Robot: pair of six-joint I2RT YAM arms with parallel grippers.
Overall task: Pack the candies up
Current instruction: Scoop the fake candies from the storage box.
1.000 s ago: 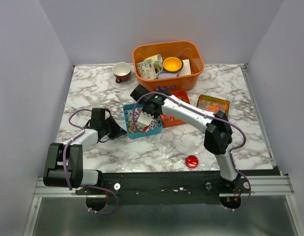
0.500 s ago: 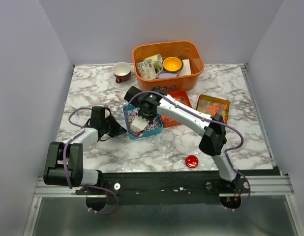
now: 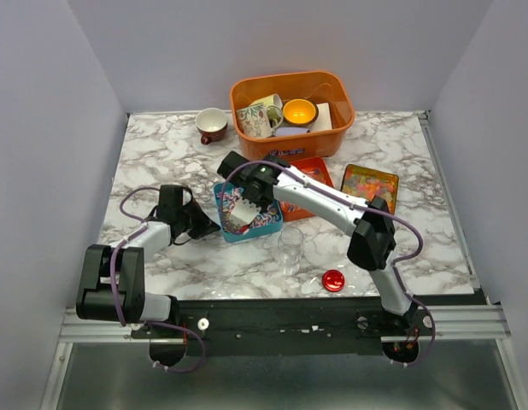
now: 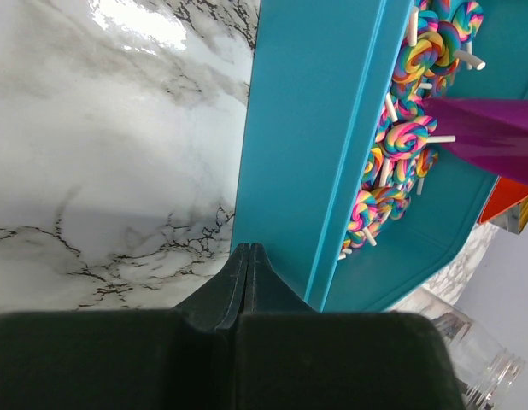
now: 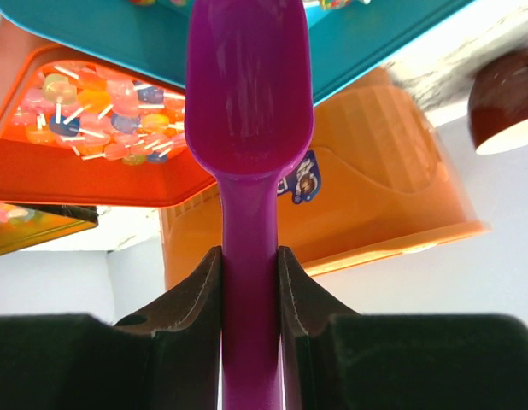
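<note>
The candies (image 4: 407,141) are rainbow swirl pieces on white sticks, heaped in a teal tray (image 3: 227,231). My left gripper (image 4: 249,248) is shut with nothing in it, its tips against the teal tray's outer wall (image 4: 307,128). In the top view this left gripper (image 3: 209,228) sits at the tray's left side. My right gripper (image 5: 249,256) is shut on the handle of a purple scoop (image 5: 247,94), whose bowl reaches over the teal tray (image 5: 384,34). That right gripper (image 3: 245,203) hovers over this tray. More candies (image 5: 93,111) fill an orange tray (image 3: 308,175).
A clear jar (image 3: 290,248) stands just in front of the teal tray, a red lid (image 3: 333,279) to its right. A dark tin (image 3: 370,181) of sweets lies right of the orange tray. An orange basin (image 3: 291,128) with crockery and a small cup (image 3: 213,125) stand at the back.
The right arm has shifted slightly and kept the scoop above the teal tray, turning its wrist. The left arm has stayed put.
</note>
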